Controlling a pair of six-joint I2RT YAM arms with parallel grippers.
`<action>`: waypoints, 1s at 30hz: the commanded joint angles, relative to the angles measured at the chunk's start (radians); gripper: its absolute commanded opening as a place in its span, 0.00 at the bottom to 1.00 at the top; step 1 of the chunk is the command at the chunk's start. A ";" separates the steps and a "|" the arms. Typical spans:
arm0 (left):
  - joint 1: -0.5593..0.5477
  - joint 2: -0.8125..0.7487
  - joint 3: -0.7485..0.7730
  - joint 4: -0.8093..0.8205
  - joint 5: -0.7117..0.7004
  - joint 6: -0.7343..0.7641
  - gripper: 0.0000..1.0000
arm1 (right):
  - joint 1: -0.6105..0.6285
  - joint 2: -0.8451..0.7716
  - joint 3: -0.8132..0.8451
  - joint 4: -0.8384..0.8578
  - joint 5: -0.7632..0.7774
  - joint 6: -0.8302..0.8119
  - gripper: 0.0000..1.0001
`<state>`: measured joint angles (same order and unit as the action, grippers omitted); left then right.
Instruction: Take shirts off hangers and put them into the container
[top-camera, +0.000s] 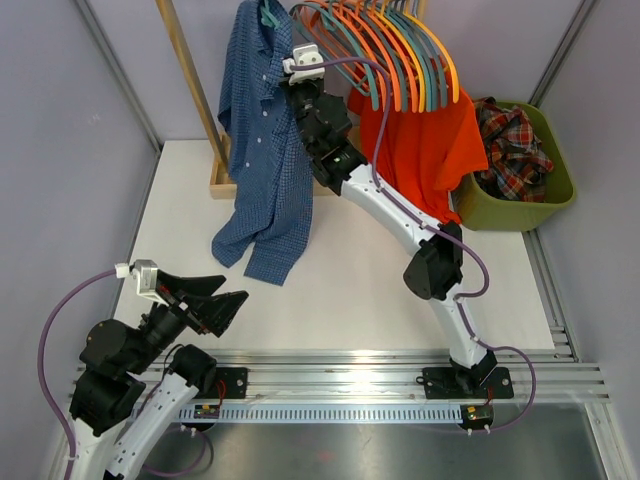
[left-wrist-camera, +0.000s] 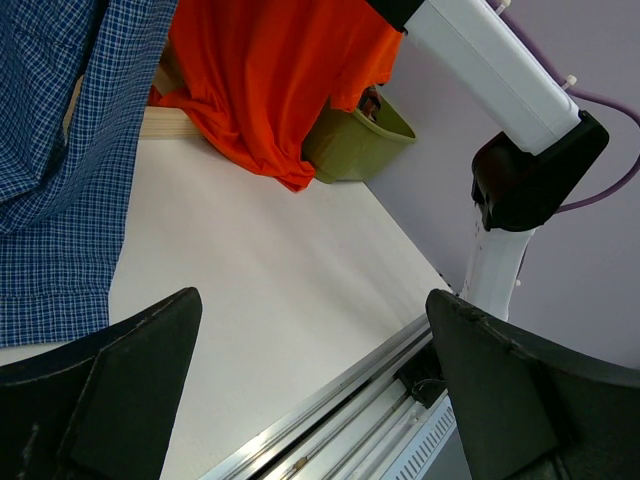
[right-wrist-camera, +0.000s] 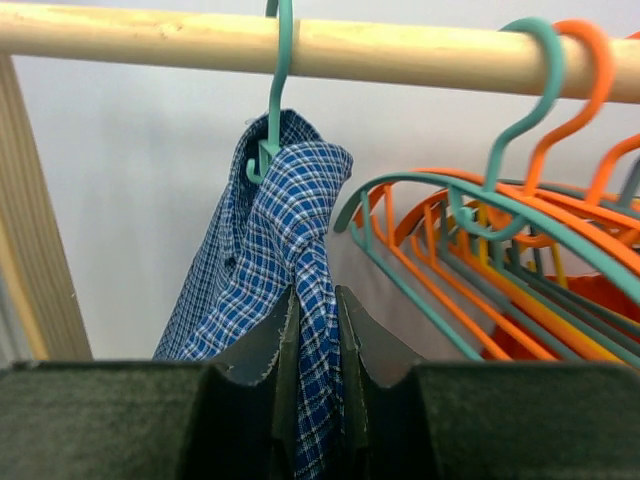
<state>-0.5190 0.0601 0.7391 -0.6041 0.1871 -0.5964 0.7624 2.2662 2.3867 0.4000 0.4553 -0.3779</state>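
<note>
A: Top view?
B: Right gripper (top-camera: 298, 78) at the checked shirt (top-camera: 262, 160) collar; olive basket (top-camera: 552, 208) well off to its right.
A: Left wrist?
B: Left gripper (left-wrist-camera: 315, 310) spread wide, empty.
A: Right wrist?
B: Jaws pinch the checked fabric; teal hanger (right-wrist-camera: 272, 100) just above.

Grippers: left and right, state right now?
Left gripper: open, empty.
Right gripper: shut on the dark blue check shirt, just below its teal hanger.
</note>
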 joint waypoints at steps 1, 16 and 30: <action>0.002 0.012 0.003 0.018 0.009 -0.002 0.99 | -0.018 -0.138 -0.024 0.236 0.132 -0.079 0.00; 0.002 0.043 -0.006 0.044 0.015 -0.003 0.99 | -0.018 -0.454 -0.512 0.602 -0.010 -0.015 0.00; 0.002 0.087 0.037 0.088 -0.054 0.017 0.99 | 0.009 -1.083 -0.996 -0.239 -0.141 0.338 0.00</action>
<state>-0.5186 0.1146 0.7349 -0.5858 0.1703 -0.5953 0.7540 1.3651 1.4651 0.3195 0.3698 -0.1814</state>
